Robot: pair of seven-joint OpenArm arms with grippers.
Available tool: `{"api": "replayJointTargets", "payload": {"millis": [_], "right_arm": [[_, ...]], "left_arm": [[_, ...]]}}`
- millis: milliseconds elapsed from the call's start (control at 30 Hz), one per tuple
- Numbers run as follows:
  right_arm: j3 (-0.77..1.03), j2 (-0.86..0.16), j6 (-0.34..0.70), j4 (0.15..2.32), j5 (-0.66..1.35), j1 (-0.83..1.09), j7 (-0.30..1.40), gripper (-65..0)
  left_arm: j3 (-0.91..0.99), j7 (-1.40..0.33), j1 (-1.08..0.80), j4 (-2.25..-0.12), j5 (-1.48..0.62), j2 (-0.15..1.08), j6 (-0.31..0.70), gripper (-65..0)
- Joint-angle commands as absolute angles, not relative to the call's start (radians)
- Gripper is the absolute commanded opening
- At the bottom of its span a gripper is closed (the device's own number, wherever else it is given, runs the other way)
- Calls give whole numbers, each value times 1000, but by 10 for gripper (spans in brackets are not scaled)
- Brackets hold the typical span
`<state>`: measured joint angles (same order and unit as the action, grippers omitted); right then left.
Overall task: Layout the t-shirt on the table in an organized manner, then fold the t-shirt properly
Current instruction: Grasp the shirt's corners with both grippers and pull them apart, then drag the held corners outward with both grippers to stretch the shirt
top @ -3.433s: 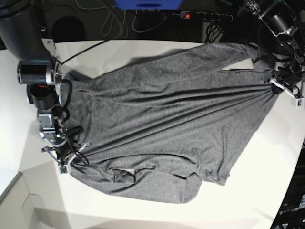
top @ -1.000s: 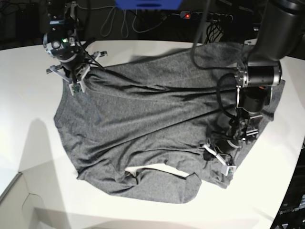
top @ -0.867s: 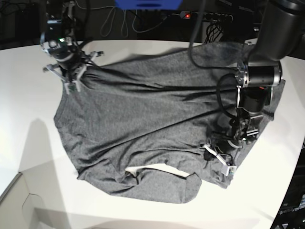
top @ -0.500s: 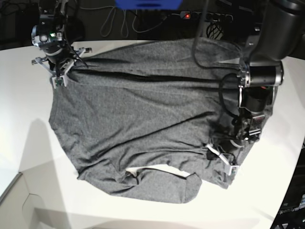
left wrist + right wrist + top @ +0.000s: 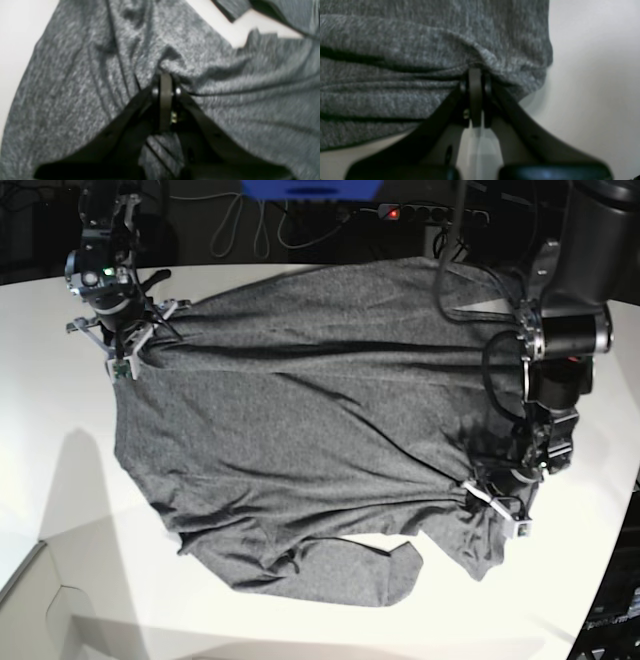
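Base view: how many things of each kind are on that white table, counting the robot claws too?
Grey t-shirt: 1
Robot claws: 2, the left claw and the right claw, each pinching the shirt
White table: 1
Total: 4

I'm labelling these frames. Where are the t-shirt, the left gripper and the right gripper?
t-shirt (image 5: 300, 430), base view, middle of the body.
left gripper (image 5: 166, 75), left wrist view, closed tips pinching cloth.
right gripper (image 5: 475, 70), right wrist view, closed tips at the shirt's edge.

t-shirt (image 5: 320, 430) matt heathered jersey cloth; table (image 5: 60, 480) smooth white, faint sheen.
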<state>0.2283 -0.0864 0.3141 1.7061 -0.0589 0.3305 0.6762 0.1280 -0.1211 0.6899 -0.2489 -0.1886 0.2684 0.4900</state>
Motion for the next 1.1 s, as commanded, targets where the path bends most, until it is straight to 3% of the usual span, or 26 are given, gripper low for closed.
{"api": "replayJointTargets", "payload": {"millis": [0, 300, 433, 700, 933, 1067], "right_arm": [[229, -93, 312, 1699, -74, 332, 730, -650], [231, -91, 312, 1784, -71, 328, 730, -650], [231, -90, 312, 1877, -71, 325, 730, -650], [237, -111, 312, 1913, -70, 206, 731, -650], [193, -114, 317, 1656, -70, -58, 730, -650], [163, -114, 437, 1442, -74, -231, 730, -650]], "left_arm": [[142, -116, 725, -262, -200, 278, 483, -648], [163, -119, 771, -412, -211, 251, 483, -648], [162, -131, 769, -513, -308, 237, 483, -648], [162, -412, 633, -782, -490, 321, 483, -649], [332, -521, 315, -1029, -636, 386, 483, -649], [438, -527, 193, -1086, -636, 384, 483, -649]]}}
